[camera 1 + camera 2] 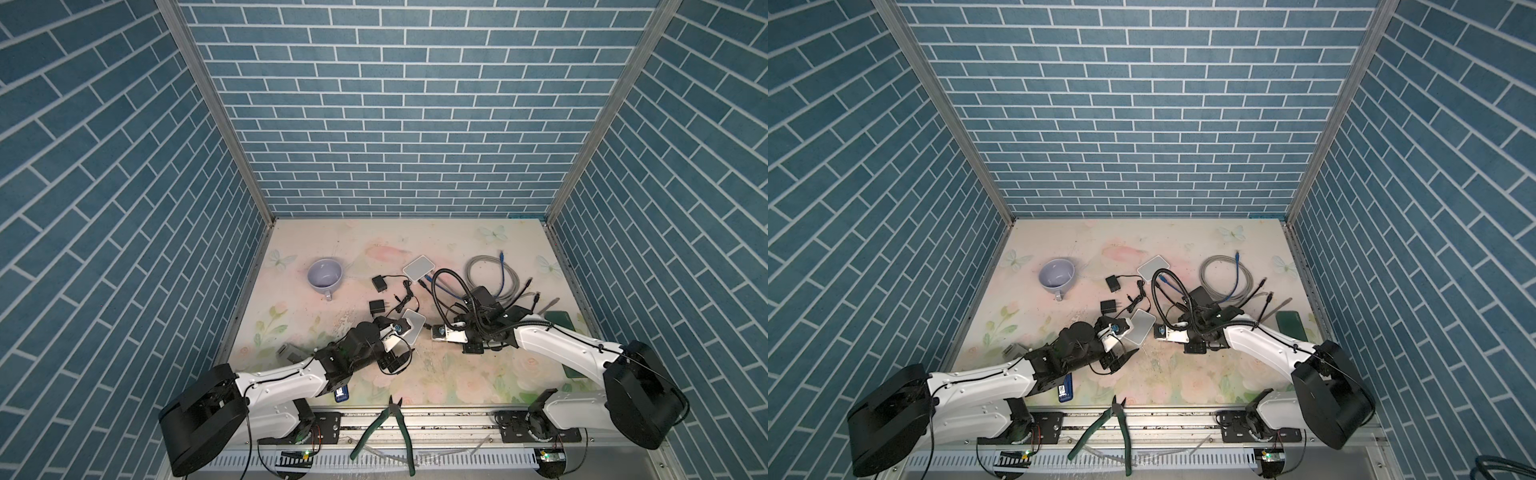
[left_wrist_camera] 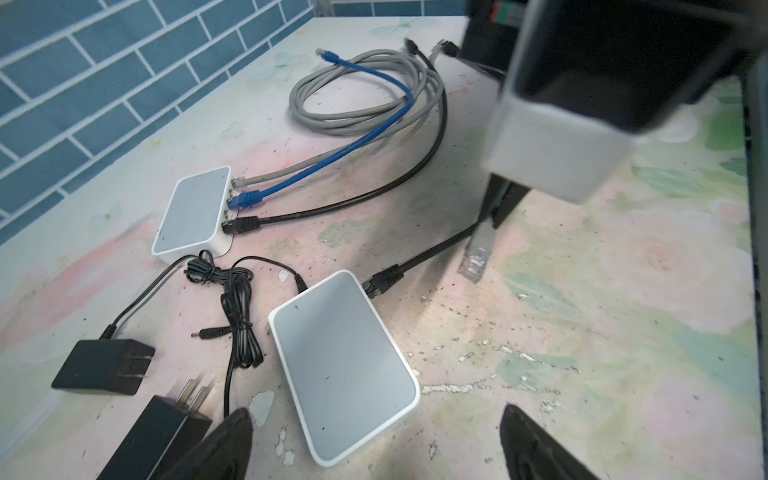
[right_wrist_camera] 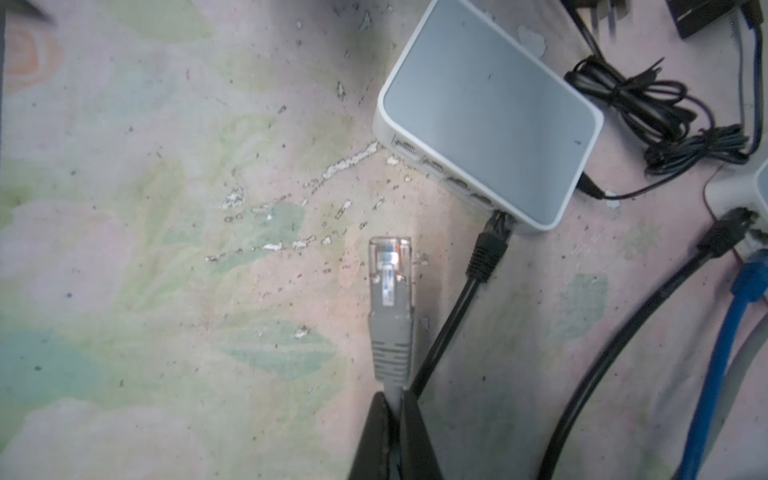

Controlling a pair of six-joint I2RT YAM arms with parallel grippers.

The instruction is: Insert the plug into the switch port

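So, table (image 1: 457,241): floral top, blue brick walls on 3 sides.
L gripper (image 2: 376,428): fingers (image 2: 232,436) wide apart, empty; corner of near switch (image 2: 345,365) lies btwn them.
R gripper (image 3: 395,401): fingers (image 3: 415,432) together, clamped on gray plug (image 3: 390,286) at its cord, right behind the boot.
Cord coil (image 2: 332,124): gray, blue + black cords looped, back right of table in both top views.
Pliers (image 1: 392,413): green handles, on front rail, off the floral top.
Cup (image 1: 325,273): lilac, upright, back left, handle twd front.
Near switch: white/gray box flat on table, mid-front, just beside L gripper in both top views; port row faces R gripper.
Far switch (image 2: 193,212): flat, further back; gray, blue, black cords plugged in.
Adapters (image 1: 379,283): 2 black power bricks left of the switches, thin cords tangled.
Black plug (image 3: 488,253): seated in end port of near switch.
Gray plug: tip twd near switch's port row, apart from it, just beside black plug's cord; not in any port.
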